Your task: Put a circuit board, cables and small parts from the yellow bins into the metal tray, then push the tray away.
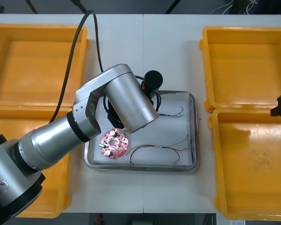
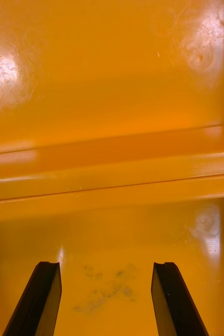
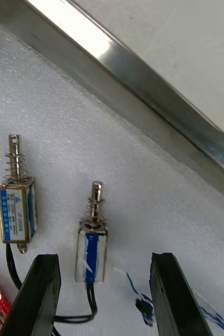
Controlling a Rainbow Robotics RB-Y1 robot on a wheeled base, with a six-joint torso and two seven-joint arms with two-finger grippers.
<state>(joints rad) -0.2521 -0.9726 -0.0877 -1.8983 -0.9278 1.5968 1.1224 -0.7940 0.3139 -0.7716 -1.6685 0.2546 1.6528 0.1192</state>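
The left arm [image 1: 84, 126] reaches out over the metal tray [image 1: 193, 131], which sits between the yellow bins [image 1: 37, 61] and is white inside. From its wrist, the left gripper [image 3: 104, 262] hovers low over the white lining near the tray's rim, fingers spread wide and holding nothing. One small metal part [image 3: 91, 252] lies between them, pin pointing away. It is closer to one finger [image 3: 38, 294] than the other and seems to touch neither. A second small metal part [image 3: 16, 210] lies just beside it, outside the fingers. Black cable [image 3: 77, 316] trails from both parts, and a blue and white cable [image 3: 209, 317] runs by the other finger.

The red circuit board [image 1: 114, 143] lies in the tray's near left part, just beside the arm's wrist. A thin reddish cable [image 1: 152, 149] curls to its right along the near side, and another thin cable [image 1: 172, 114] lies farther back.

Over on the right, the right gripper [image 2: 106, 268] hangs above the near right bin [image 1: 253, 187], close to the rims where it meets the far right bin [image 1: 243, 61]. Its fingers are apart, with nothing between them.
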